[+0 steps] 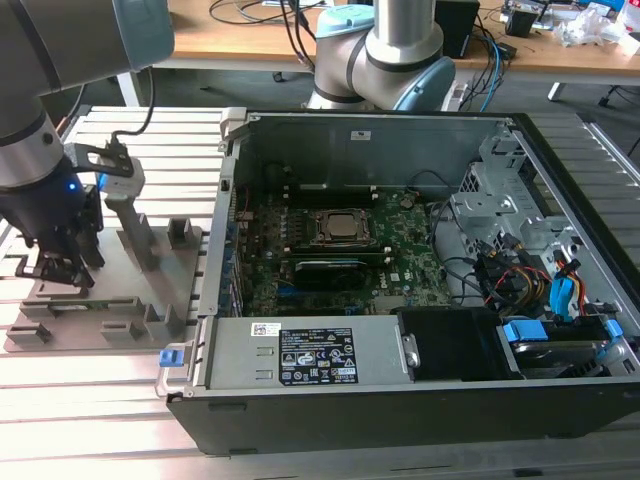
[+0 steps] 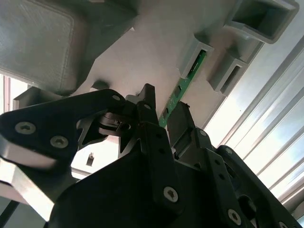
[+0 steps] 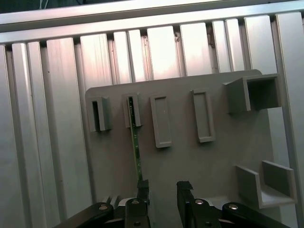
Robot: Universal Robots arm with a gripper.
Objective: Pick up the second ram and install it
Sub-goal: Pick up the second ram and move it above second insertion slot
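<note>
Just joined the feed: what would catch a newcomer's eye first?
The open computer case dominates the exterior view, motherboard exposed. At that view's left the gripper hangs low over a grey fixture plate, open beside the thin green second ram held in the plate's holder.

matt gripper (image 3: 163, 186), matt plastic holder (image 3: 213, 161), metal table (image 3: 57, 95)

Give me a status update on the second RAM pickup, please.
Gripper open, low over grey holder. Second ram on edge in its slot, not gripped. No obstruction seen.
</note>
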